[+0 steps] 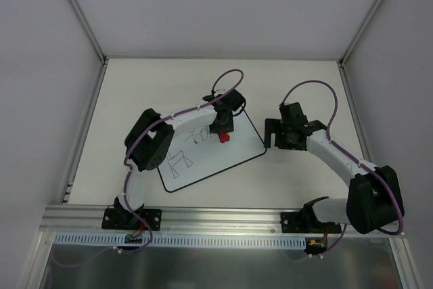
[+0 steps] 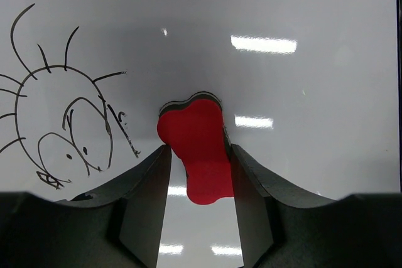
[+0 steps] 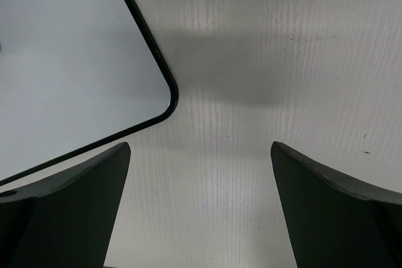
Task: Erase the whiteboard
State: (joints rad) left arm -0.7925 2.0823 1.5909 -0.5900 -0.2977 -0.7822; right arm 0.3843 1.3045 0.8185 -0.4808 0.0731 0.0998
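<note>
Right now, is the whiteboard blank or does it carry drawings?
Not blank: a black spiky face is drawn on the whiteboard, beside the red eraser.

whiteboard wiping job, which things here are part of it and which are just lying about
Part of the job: whiteboard, its black sketches, red eraser, left gripper with fingers against the eraser's sides.

Just there: table, metal rail at the near edge, right gripper open over the table beside the board's corner.
</note>
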